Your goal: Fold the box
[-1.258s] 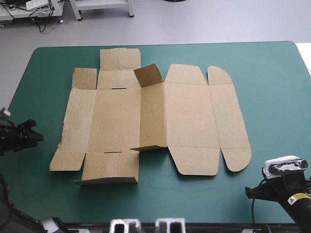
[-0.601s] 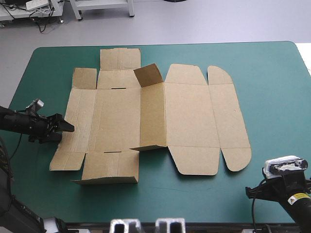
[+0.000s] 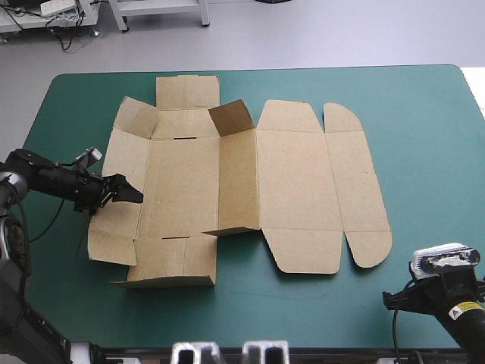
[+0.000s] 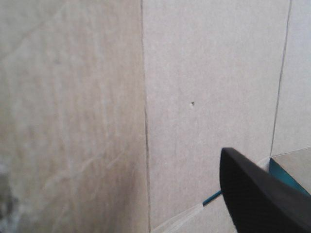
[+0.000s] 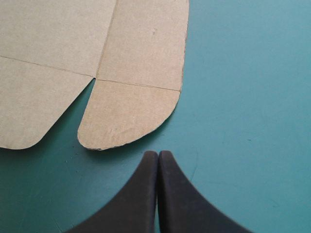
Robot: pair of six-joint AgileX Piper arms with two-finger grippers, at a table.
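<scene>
L end effector point(image 3: 129, 189) is standing released: in the wrist view one black finger point(image 4: 262, 199) is showing well off to the side, w/ the other hidden by board. It's sitting over the box's point(image 3: 295, 182) left-most panel point(image 3: 125, 171), approx. mid-length. That panel and its two corner flaps are tilting up off the surface point(image 3: 424, 114); can't tell if the fingers are touching it. Brown board point(image 4: 209, 73) w/ crease lines is filling nearly all of the L wrist view.

R end effector point(image 5: 158, 155) is clenched on nothing, fingers meeting in one pointed arch. It's hovering over bare teal-green cover point(image 5: 243, 97), just beside the box's rounded near-right flap point(image 5: 126, 116), not touching.

Rest of the box is lying flat, spread across the middle of the surface. One small flap point(image 3: 231, 117) near the far edge is standing up. The long rounded panel point(image 3: 356, 182) is lying at the right end.
</scene>
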